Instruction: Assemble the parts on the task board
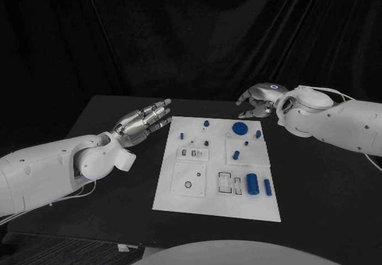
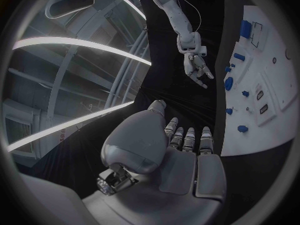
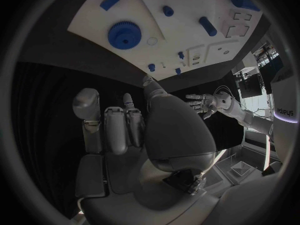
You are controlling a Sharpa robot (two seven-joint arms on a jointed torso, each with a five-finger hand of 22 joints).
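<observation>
Head view puts the left hand (image 1: 145,123) above the black table (image 1: 95,118), just off the task board's (image 1: 171,190) left edge near its far corner. Its fingers lie straight and close together, pointing mostly right, toward the board, and nothing is in them; the left wrist view agrees, showing an empty palm.

The right hand (image 1: 256,102) hangs beyond the board's far right corner, fingers curled downward and slightly apart, holding nothing that can be made out. It touches neither board nor part. Both hands sit outside the board's outline — in my judgement the right one is on the move, with every part still unobstructed.

On the white board, the blue gear (image 1: 239,128) lies near the far edge, closest to the right hand; the right wrist view shows its toothed rim (image 3: 124,35) plainly. Small blue pegs (image 1: 205,123) stand scattered across the far half. A large blue cylinder (image 1: 252,183) and a slimmer blue rod (image 1: 268,187) lie side by side at the near right, next to rectangular recesses (image 1: 227,182). A ring-shaped outline (image 1: 187,185) marks the near left panel.

Assessment: assembly appears barely begun — the loose parts lie beside their recesses rather than in them. The gear is the likeliest first reach for the right hand.
</observation>
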